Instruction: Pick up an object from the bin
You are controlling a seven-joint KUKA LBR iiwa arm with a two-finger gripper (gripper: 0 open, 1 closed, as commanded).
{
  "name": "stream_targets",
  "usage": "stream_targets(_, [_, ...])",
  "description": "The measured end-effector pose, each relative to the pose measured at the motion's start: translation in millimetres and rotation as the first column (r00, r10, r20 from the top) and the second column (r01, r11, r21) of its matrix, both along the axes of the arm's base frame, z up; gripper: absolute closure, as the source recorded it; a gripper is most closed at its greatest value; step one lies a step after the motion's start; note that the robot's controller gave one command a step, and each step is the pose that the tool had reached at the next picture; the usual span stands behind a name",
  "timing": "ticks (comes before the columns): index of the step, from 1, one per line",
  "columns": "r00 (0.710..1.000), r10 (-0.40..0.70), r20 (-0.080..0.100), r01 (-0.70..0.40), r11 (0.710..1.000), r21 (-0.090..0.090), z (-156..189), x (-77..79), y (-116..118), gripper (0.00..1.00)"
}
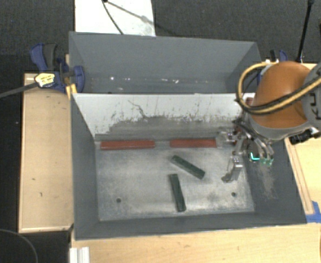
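One diagonal green bar (187, 167) beside end effector (231, 174)

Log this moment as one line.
jaws: low at bin floor's right side | nearest: slanted green bar | also: second green bar, two red bars along back wall

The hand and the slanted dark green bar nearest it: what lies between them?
Nothing: in the camera view, only bare grey bin floor separates the hand from the slanted dark green bar.

You have soft, even overhead light: faint shadows inside the bin (149, 64), a dull sheen on its floor, dark surroundings.
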State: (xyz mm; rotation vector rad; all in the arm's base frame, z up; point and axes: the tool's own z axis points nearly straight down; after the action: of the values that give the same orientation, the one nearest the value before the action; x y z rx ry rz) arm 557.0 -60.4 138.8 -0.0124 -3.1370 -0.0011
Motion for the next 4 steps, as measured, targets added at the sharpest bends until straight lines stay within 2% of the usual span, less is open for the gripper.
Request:
stream_targets(1, [0.999,-0.045,0.004,0.045,0.999,0.003,-71,28.2,70,0.0])
stream_targets(2, [0.996,0.09,0.015,-0.09,0.996,0.0,10,35.1,91,0.0])
stream_targets(3, [0.902,0.431,0.0,-0.431,0.902,0.001,-68,-4.9,79,0.0])
stream_targets(4, [0.902,0.431,0.006,-0.432,0.902,-0.001,-66,-2.9,80,1.0])
